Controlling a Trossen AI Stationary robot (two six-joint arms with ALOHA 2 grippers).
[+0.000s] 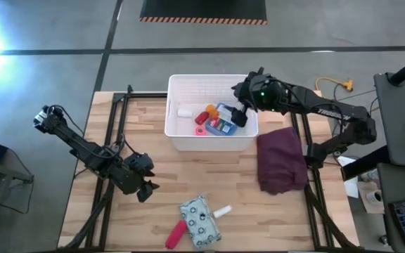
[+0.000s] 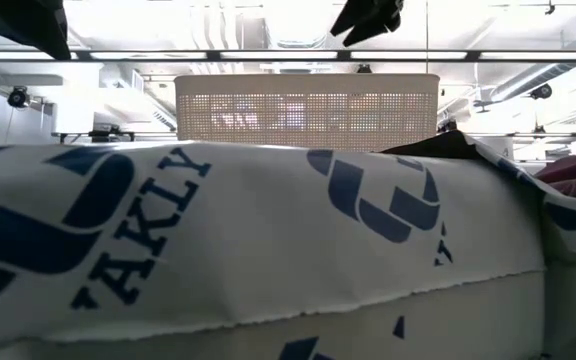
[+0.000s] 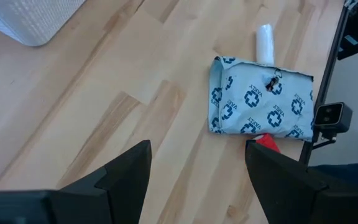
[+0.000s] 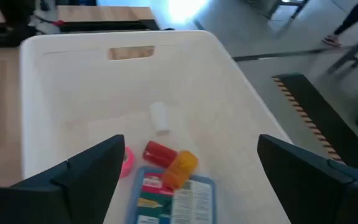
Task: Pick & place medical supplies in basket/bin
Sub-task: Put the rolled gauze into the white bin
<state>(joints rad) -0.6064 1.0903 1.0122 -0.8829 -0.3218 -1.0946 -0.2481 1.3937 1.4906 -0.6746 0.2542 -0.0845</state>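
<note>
Now my right gripper point(image 1: 240, 116) hangs wide open and empty above the white ribbed plastic tub point(image 1: 181, 140), drop done. Next, my open left gripper point(image 1: 145, 191) should take the white patterned pouch point(image 1: 200, 221) lying on the table.

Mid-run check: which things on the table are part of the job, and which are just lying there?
Job: white ribbed plastic tub, holding blue flat packet, red bottle, orange bottle and small white bottle; white patterned pouch, red tube and small white cylinder outside.

Lying about: maroon cloth.
</note>
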